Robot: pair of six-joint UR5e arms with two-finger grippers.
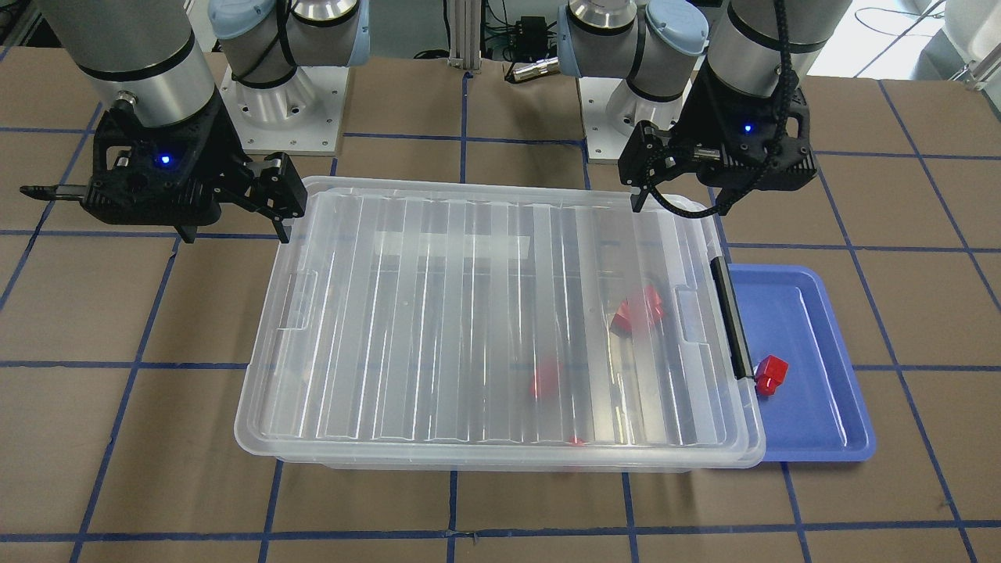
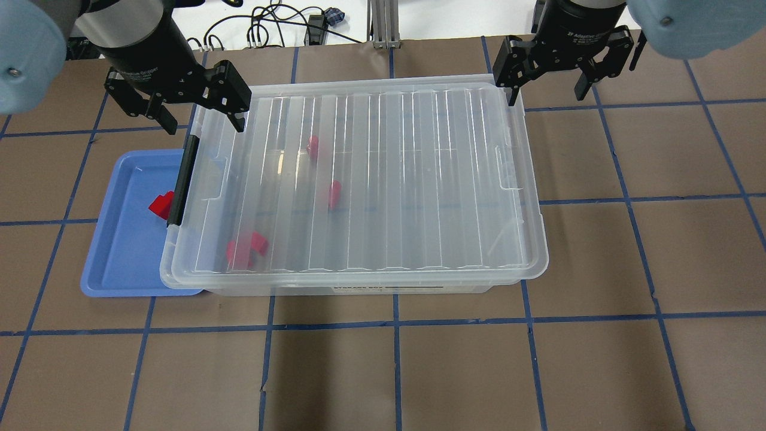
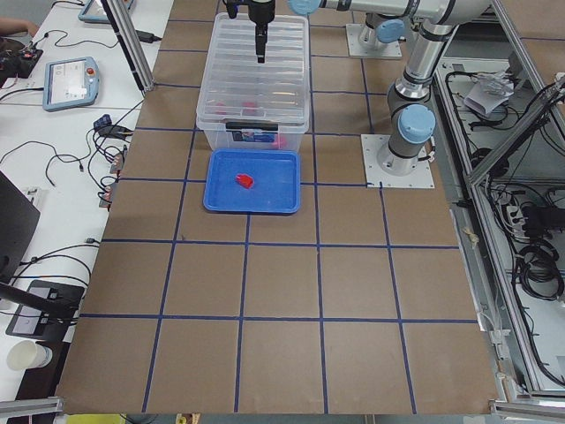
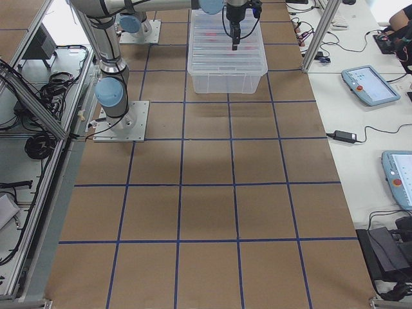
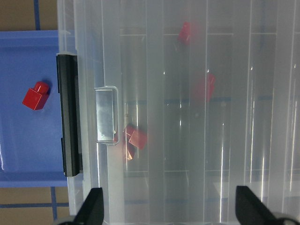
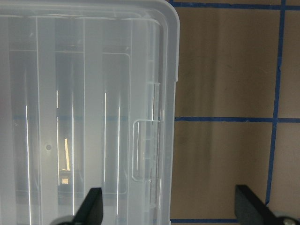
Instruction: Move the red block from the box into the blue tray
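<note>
L gripper (image 2: 203, 120) hangs over the box's (image 2: 383, 288) far corner at the latch end, jaws wide, holding nothing. Tray (image 2: 119, 251) sits tight against that same end of the box, its edge tucked under the box's rim. Block (image 2: 160, 206) lies in the tray, just beside the latch (image 2: 182, 179), so the main job looks done imo. Lid (image 2: 407, 173) rests on the box, maybe a bit skewed; can't tell if it's snapped down. Other blocks (image 2: 332, 194) show thru it, inside the box toward the latch end. R gripper (image 2: 547, 96) hangs over the box's other far corner, jaws wide too, empty.

What's left is prob. just clearing out, so do it clean. Take both arms straight up off the box before you swing them away, esp. L, whose inner finger is over the lid corner. Don't bump the box; it would shove the tray and the block w/ it.
</note>
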